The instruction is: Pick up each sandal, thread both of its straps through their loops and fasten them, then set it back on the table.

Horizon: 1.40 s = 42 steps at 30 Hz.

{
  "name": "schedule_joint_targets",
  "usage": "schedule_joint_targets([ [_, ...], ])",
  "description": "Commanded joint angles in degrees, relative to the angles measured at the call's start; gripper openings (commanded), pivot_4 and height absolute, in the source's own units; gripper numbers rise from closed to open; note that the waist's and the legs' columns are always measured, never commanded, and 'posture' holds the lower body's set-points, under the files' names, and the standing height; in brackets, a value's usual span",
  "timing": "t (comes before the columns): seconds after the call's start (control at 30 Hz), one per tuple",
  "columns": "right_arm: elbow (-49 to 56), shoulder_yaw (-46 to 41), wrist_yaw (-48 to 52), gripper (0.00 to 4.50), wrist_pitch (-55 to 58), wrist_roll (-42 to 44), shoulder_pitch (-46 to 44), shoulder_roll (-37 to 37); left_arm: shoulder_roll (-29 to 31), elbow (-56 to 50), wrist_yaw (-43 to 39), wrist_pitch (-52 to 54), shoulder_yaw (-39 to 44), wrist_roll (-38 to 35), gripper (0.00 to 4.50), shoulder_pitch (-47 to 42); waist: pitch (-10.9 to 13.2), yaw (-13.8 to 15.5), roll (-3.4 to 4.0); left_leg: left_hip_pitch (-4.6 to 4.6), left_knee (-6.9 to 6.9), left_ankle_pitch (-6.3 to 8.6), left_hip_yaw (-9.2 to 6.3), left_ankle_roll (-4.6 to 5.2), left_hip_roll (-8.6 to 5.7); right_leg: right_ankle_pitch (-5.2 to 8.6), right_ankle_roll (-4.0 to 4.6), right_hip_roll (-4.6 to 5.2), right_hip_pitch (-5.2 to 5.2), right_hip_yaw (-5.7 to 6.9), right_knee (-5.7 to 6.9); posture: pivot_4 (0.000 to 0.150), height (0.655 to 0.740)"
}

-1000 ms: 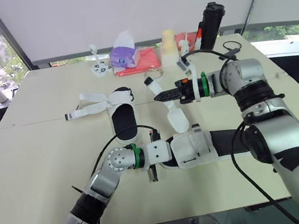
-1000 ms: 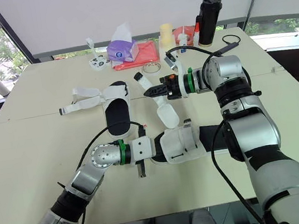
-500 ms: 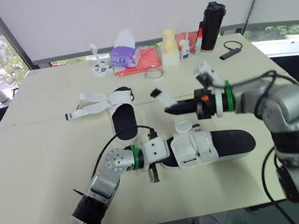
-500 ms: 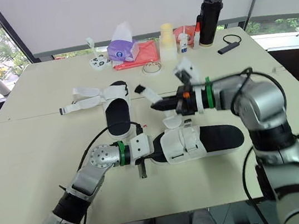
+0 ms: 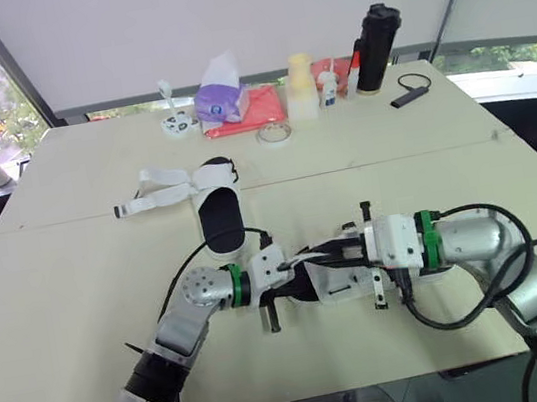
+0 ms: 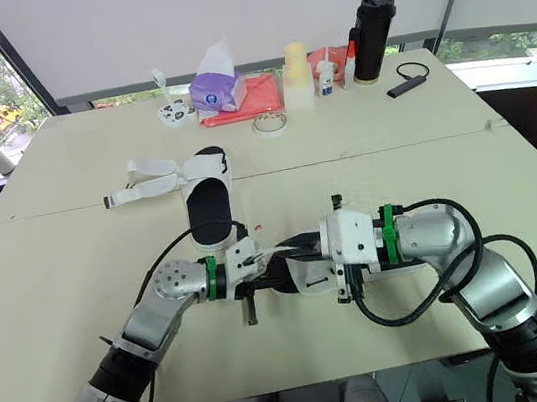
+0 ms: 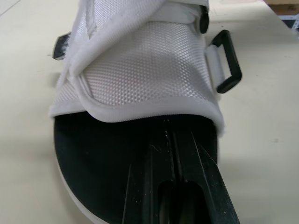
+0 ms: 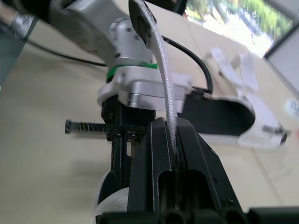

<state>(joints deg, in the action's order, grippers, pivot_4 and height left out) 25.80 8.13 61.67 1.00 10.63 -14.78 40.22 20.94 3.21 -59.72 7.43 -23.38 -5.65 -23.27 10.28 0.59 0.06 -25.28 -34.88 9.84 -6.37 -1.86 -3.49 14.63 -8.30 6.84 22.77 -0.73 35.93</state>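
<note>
The right gripper (image 8: 170,123) now is over the beige table (image 5: 78,280), close to its near edge. Its fingers are clenched on the narrow white woven strap (image 8: 164,60), which rises out of the pinch in front of the left arm's wrist. Facing it, the left gripper (image 7: 172,128) has its fingers pressed together and laid on the footbed of the white mesh sandal with a black sole (image 7: 145,70). They sit just under the front band and seem to pin the shoe flat; nothing shows between them. The sandal sits between the two grippers, about midway along the near edge. A second ago the right arm held the strap high, out toward the middle of the table. Half a second ago it was still over the middle of the table, and now it has moved toward the near edge and carried the strap back across the upper. I judge this to be the approach to threading, the strap end being brought toward the black plastic loop (image 7: 226,63) on the sandal's side, which is as yet empty. The left gripper and the sandal sit much where they were. The second black-soled sandal (image 5: 220,213) lies further in, left of centre, its straps loose, unmoved.
</note>
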Motion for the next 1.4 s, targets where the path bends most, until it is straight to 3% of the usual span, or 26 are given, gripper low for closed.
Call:
schedule_joint_targets([
  [0.03, -0.7, 1.2, 1.6, 0.03, -10.0, -2.6, 1.2, 1.0, 1.6, 2.1, -1.8, 2.4, -2.7, 1.6, 0.00, 2.1, 0.0, 0.0, 0.00, 0.00, 0.00, 0.00, -0.01, 0.00, 0.00, 0.00, 0.00, 0.00, 0.00, 0.00, 0.00, 0.150, 0.7296],
  [0.33, -5.8, 5.5, 4.9, 0.03, -21.5, -6.0, 2.2, 3.8, 1.7, 2.1, -1.5, 2.4, -2.6, 1.9, 0.00, 2.0, 0.0, 0.1, -0.01, 0.01, 0.01, 0.00, -0.02, 0.00, 0.03, 0.01, 0.01, 0.00, -0.02, -0.01, 0.00, 0.150, 0.7296],
  [0.43, -7.5, 6.4, 6.3, 0.88, -25.0, -7.8, 1.6, 5.5, 1.4, 2.1, -1.1, 2.4, -2.6, 2.0, 0.00, 2.0, 0.0, 0.1, -0.01, 0.02, 0.00, 0.00, -0.03, 0.00, 0.04, 0.01, 0.02, 0.00, -0.02, -0.01, 0.00, 0.150, 0.7296],
  [0.67, -4.0, 5.4, 9.5, 4.46, -28.0, -6.6, 6.1, 13.6, 0.5, 3.0, -0.6, 2.1, -2.9, 2.1, 0.00, 1.7, 0.0, 0.2, -0.01, 0.06, -0.01, 0.01, -0.03, -0.01, 0.11, 0.02, 0.04, 0.01, -0.11, -0.02, -0.02, 0.150, 0.7296],
  [0.87, -2.6, 0.3, 11.1, 4.46, -26.8, -3.7, 13.0, 22.3, -0.5, 3.7, -0.2, 1.6, -3.3, 2.4, 0.00, 1.5, 0.0, 0.3, -0.01, 0.07, -0.10, 0.03, -0.03, -0.04, 0.09, 0.02, 0.04, 0.08, -0.24, -0.01, -0.15, 0.150, 0.7296],
  [1.03, 0.4, -5.6, 10.3, 4.46, -17.3, 2.5, 18.8, 26.0, -1.0, 3.8, -0.1, 1.1, -3.5, 2.5, 0.00, 1.7, 0.0, 0.3, 0.00, 0.09, -0.09, 0.10, -0.08, -0.14, 0.10, -0.02, 0.09, 0.15, -0.37, -0.01, -0.39, 0.150, 0.7296],
  [1.17, 4.2, -12.8, 8.3, 4.46, -0.7, 11.3, 22.6, 28.0, -1.3, 4.3, -0.1, 0.4, -3.7, 2.9, 0.00, 1.5, -0.1, 0.4, 0.00, 0.06, -0.11, 0.11, -0.12, -0.10, 0.02, -0.02, 0.08, 0.28, -0.39, -0.02, -0.49, 0.150, 0.7296],
  [1.27, 9.2, -16.5, 0.7, 4.46, 26.1, 27.9, 22.1, 30.6, -1.3, 5.2, -1.1, -1.9, -4.4, 3.5, 0.00, 1.0, -0.1, 0.5, 0.03, 0.05, -0.11, 0.12, -0.12, -0.10, 0.02, -0.03, 0.09, 0.30, -0.40, -0.02, -0.53, 0.150, 0.7296],
  [1.4, 12.5, -15.9, -5.1, 4.46, 44.3, 40.2, 19.4, 31.7, -1.3, 5.6, -1.8, -3.4, -5.3, 4.2, 0.00, 0.9, -0.1, 0.9, 0.01, -0.01, -0.10, 0.14, -0.09, -0.08, 0.03, -0.03, 0.09, 0.36, -0.37, 0.01, -0.61, 0.150, 0.7296],
])
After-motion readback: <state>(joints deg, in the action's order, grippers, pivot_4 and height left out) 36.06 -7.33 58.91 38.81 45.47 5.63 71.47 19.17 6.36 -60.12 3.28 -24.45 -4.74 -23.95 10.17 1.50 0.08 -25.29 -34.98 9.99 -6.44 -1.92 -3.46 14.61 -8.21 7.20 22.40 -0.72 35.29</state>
